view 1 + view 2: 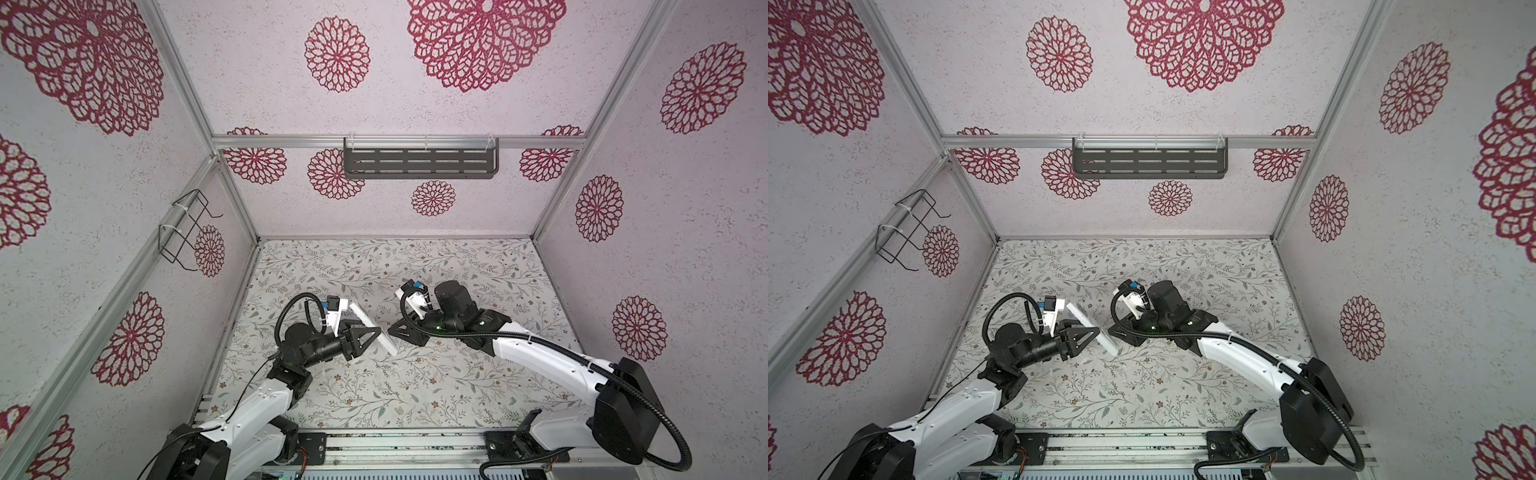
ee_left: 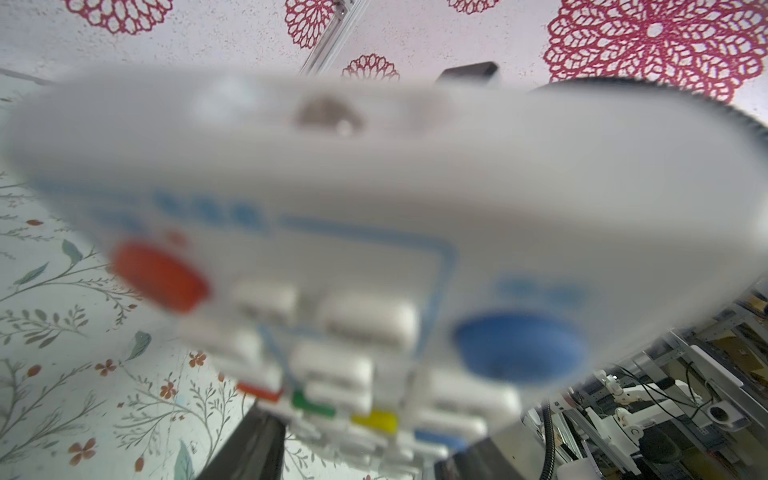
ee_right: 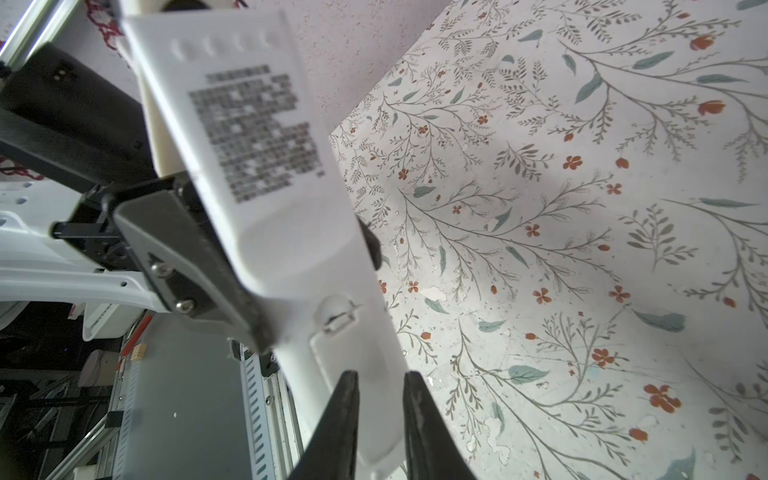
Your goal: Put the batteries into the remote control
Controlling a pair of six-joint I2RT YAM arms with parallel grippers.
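Over the floral tabletop (image 1: 374, 395), left jaws hold remote control (image 1: 360, 312); shelf (image 1: 419, 164) behind.

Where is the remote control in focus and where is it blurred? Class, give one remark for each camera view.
Left wrist view: the remote control fills the frame, badly out of focus, buttons smeared. Right wrist view: its printed label is soft, while the floral table is crisp. Both top views: the remote control is small but sharp, evenly lit, no glare.

Left end effector (image 1: 376, 333) clamped, tip-to-tip with right end effector (image 3: 380, 384), jaws narrowly apart.
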